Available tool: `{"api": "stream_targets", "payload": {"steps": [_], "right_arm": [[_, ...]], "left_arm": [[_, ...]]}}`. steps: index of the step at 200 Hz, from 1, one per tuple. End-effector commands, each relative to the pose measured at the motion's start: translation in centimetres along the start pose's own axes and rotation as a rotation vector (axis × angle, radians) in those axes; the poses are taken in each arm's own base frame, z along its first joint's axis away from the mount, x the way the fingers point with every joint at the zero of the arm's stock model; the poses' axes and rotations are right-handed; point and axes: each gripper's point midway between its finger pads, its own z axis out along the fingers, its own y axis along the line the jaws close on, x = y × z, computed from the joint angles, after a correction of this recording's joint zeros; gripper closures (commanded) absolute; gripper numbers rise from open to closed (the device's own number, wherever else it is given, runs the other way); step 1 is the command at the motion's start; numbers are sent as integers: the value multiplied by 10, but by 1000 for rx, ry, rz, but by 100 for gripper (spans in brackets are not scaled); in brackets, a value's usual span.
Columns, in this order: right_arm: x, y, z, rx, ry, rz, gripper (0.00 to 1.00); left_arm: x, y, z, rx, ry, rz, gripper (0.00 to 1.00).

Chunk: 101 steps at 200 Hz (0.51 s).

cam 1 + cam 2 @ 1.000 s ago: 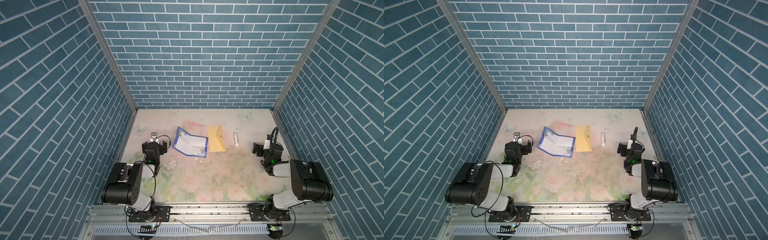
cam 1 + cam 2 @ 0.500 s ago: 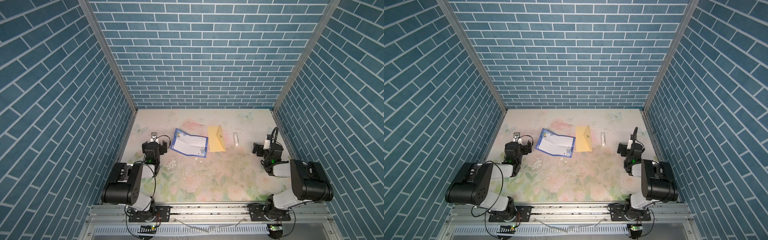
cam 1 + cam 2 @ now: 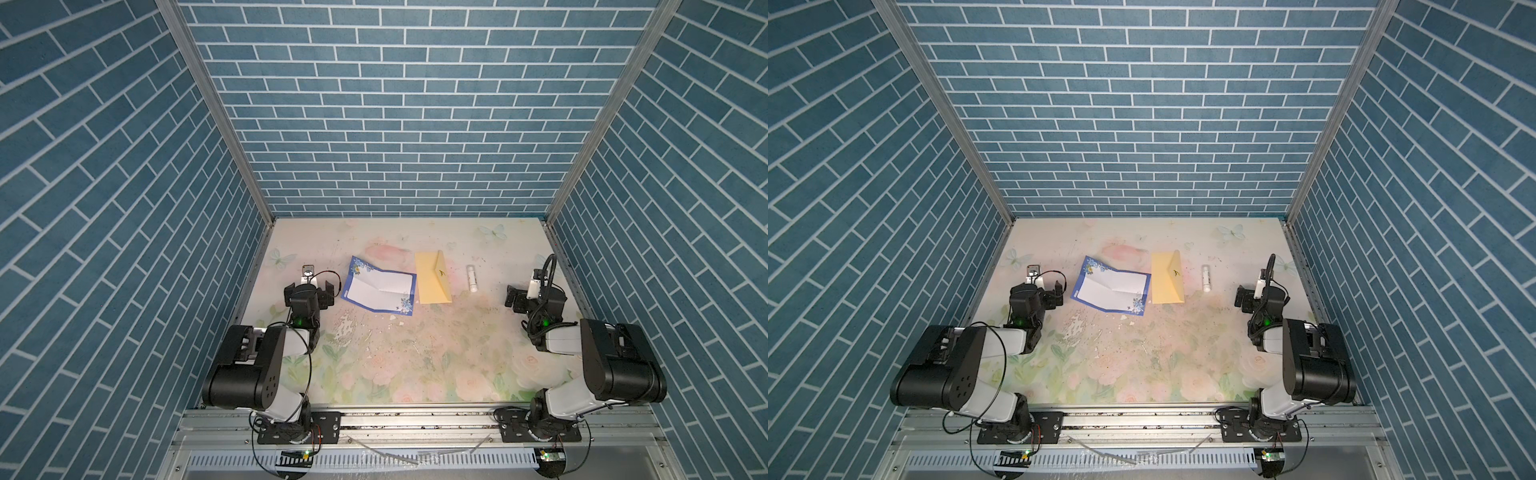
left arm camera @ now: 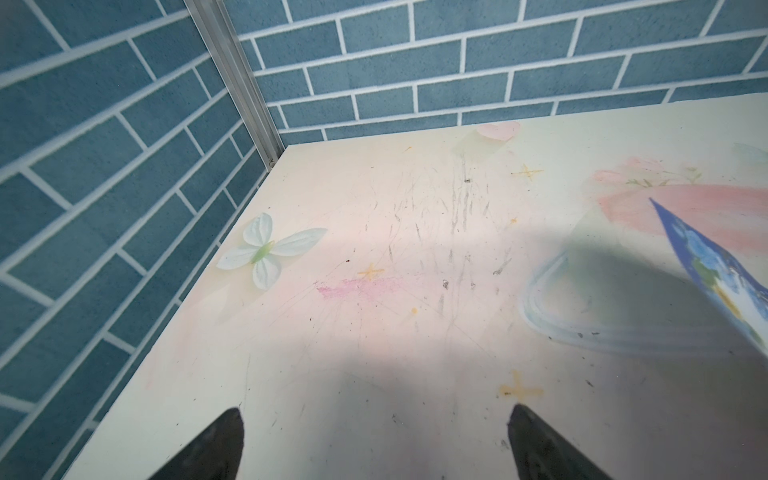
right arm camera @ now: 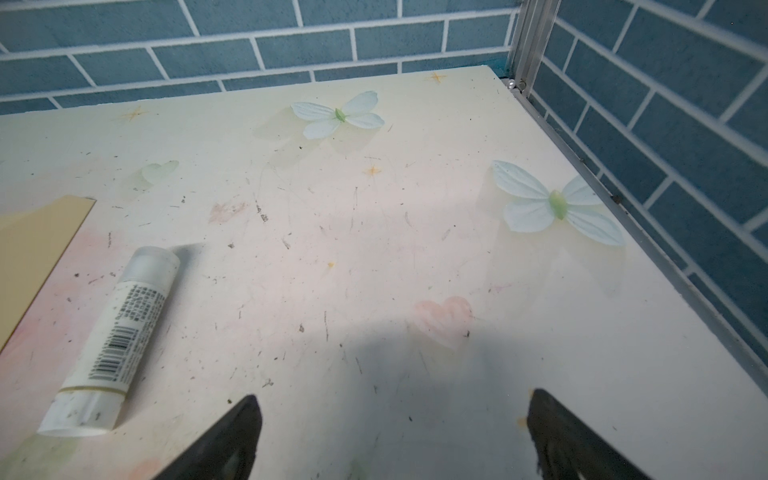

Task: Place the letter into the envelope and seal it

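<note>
Seemingly you had not yet begun: left fingers (image 4: 216, 449) and right fingers (image 5: 232, 440) gaped empty, so the letter (image 3: 379, 291) just beside the envelope (image 3: 432, 282) needed grasping first.

Floral table (image 3: 415, 353): letter (image 3: 379, 290), envelope (image 3: 432, 278), glue stick (image 3: 471, 278).

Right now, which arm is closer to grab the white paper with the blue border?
Probably the left. Its open left gripper sits beside that white, blue-bordered letter; the open right gripper is beyond the yellow paper envelope and white glue stick tube.
</note>
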Motion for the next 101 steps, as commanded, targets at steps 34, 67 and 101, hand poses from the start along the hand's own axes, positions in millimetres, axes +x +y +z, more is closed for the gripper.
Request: {"api": "stream_targets", "payload": {"steps": [34,67,101], "right_arm": [[-37,4,-3,-14,-43,-33,1],[-72,12,-26,-54,-42,3,1],[-107,33,-58,-161,-79,63,1]], "left_arm": [[-36,22,-29,-79,-96,-55,0],[-57,28,-53,-59,-92,-155,0],[-98,11,-74,92,-96,-335,0]]}}
